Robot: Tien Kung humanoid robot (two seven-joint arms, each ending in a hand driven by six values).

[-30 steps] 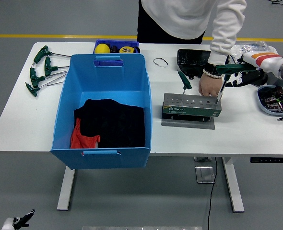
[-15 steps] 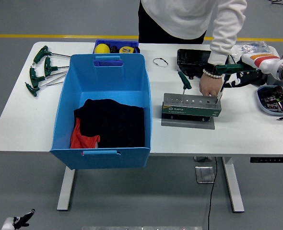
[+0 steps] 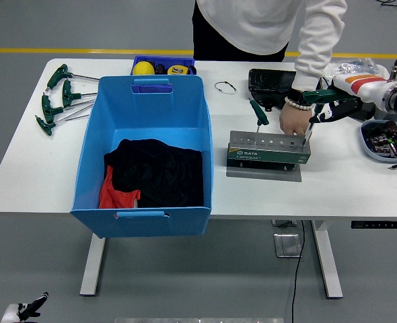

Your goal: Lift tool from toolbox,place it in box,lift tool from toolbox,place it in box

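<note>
One green T-handle tool [image 3: 317,98] we see gripped in the robot's black right hand [image 3: 338,108], its shaft tip at the green-and-grey metal tool holder [image 3: 268,149]. A person's hand [image 3: 294,122] rests on that holder; the big blue plastic box [image 3: 146,151] sits left.

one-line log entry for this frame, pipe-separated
right robot hand: shut on green T-handle wrench, lifting from SATA tool holder | person's hand: steadies holder | blue bin: holds clothes | left: empty

Right robot hand [image 3: 338,108] around green T-handle tool [image 3: 317,97] above toolbox [image 3: 268,149]
</note>
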